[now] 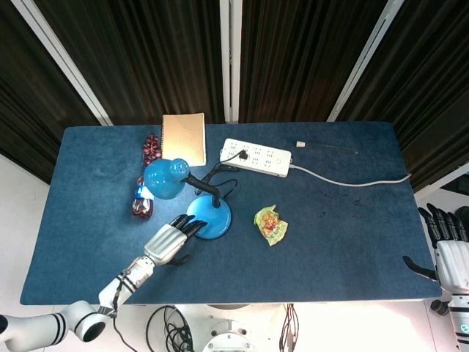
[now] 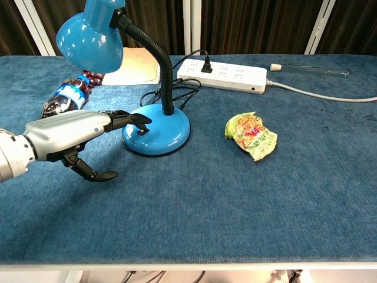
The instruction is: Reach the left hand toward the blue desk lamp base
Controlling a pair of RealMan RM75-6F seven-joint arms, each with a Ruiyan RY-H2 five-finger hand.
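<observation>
The blue desk lamp stands left of the table's middle, with a round base (image 1: 210, 216) (image 2: 160, 132), a black gooseneck and a blue shade (image 1: 164, 178) (image 2: 90, 35). My left hand (image 1: 170, 239) (image 2: 75, 132) lies stretched out at the base's near left side, fingers apart, its dark fingertips (image 2: 140, 119) over the base's left edge by the switch. It holds nothing. My right hand (image 1: 448, 248) hangs off the table's right edge, fingers spread and empty.
A drink bottle (image 1: 142, 199) (image 2: 63, 98) lies left of the lamp. Behind it are a tan notebook (image 1: 184, 138) and a white power strip (image 1: 256, 158) (image 2: 222, 75) with cables. A crumpled snack wrapper (image 1: 270, 224) (image 2: 251, 135) lies right of the base.
</observation>
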